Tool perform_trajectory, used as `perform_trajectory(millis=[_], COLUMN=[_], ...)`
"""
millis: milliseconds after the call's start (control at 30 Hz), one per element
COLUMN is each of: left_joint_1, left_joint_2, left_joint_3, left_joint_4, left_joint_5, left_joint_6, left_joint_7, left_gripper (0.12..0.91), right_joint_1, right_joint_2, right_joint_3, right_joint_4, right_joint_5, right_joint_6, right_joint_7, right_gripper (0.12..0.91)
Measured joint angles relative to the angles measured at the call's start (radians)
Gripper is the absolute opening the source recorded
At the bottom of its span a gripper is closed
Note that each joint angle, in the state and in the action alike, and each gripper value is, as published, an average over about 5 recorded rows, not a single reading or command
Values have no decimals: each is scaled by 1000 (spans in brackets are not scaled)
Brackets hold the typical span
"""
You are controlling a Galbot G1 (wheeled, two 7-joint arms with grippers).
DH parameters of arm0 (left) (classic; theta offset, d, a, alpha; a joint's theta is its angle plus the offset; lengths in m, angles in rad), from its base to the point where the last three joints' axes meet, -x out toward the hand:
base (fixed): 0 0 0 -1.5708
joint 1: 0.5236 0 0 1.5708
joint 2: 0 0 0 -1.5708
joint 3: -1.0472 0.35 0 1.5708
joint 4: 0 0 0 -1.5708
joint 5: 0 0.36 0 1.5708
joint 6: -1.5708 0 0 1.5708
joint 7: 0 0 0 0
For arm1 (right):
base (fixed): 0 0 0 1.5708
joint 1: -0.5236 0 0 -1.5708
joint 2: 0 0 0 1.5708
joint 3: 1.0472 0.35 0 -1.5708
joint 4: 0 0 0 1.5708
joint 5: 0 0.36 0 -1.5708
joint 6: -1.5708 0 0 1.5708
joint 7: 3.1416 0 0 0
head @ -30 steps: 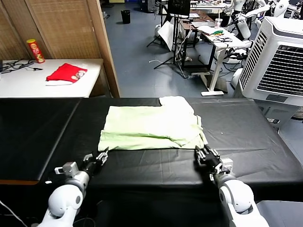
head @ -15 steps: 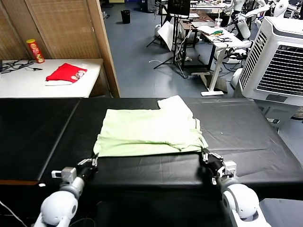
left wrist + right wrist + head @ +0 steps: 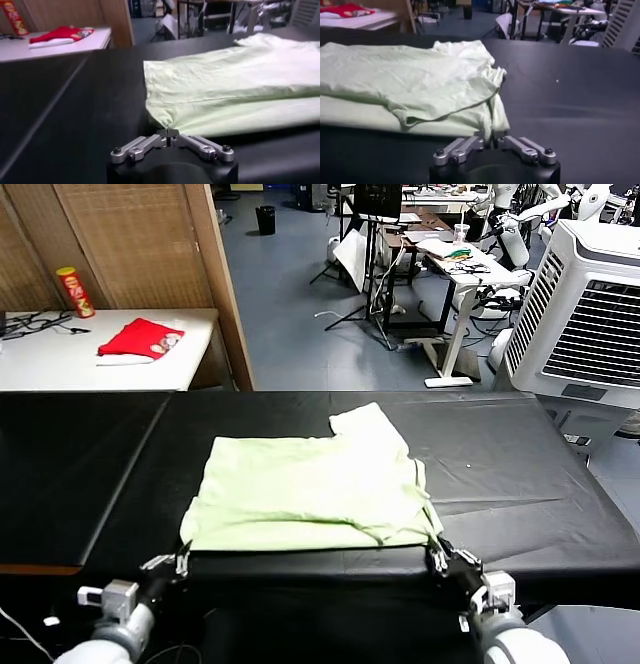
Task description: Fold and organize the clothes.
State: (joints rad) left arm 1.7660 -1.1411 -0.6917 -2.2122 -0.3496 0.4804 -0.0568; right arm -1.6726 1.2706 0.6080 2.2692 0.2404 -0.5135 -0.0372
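Both grippers have dragged the pale green shirt point(image 3: 310, 494) back to the black table's point(image 3: 520, 474) near edge. Left gripper point(image 3: 168, 134) looks pinched on its near-left corner; right gripper point(image 3: 491, 135) shows a small gap at the near-right corner, probably just letting go, so the shirt lies smoothed for folding.

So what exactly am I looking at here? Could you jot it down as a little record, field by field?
Surface: black-covered table
Garment: pale yellow-green thin-fabric shirt, folded, lying flat near the table's front edge
Left gripper: at the shirt's front left corner, fingers pinched shut on it
Right gripper: at the shirt's front right corner, fingers slightly parted, hem at the tips
Background: small red garment on a white side table, tall red can behind it
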Motion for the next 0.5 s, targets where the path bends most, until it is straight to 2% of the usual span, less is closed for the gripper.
perform_trajectory(millis=[100, 167, 233, 333, 500], left_joint_1=[42, 62, 63, 11, -201], left_joint_2=[-13, -19, -18, 0, 50], left_joint_3=[-16, -26, -35, -37, 7], left_joint_4=[-38, -63, -82, -88, -16], left_joint_5=[0, -11, -40, -116, -208], left_joint_6=[30, 45, 54, 70, 97], left_joint_7=[-19, -24, -30, -47, -67], left_gripper=[555, 669, 748, 791, 798], right_joint_1=[28, 76, 148, 283, 525], right_joint_2=[-20, -40, -64, -99, -126], right_joint_3=[12, 11, 0, -31, -100], right_joint_4=[11, -3, -38, -120, -293], right_joint_5=[51, 84, 105, 131, 177], right_joint_6=[0, 1, 0, -11, -30], right_joint_7=[9, 24, 42, 64, 85], right_gripper=[791, 796, 798, 798, 798])
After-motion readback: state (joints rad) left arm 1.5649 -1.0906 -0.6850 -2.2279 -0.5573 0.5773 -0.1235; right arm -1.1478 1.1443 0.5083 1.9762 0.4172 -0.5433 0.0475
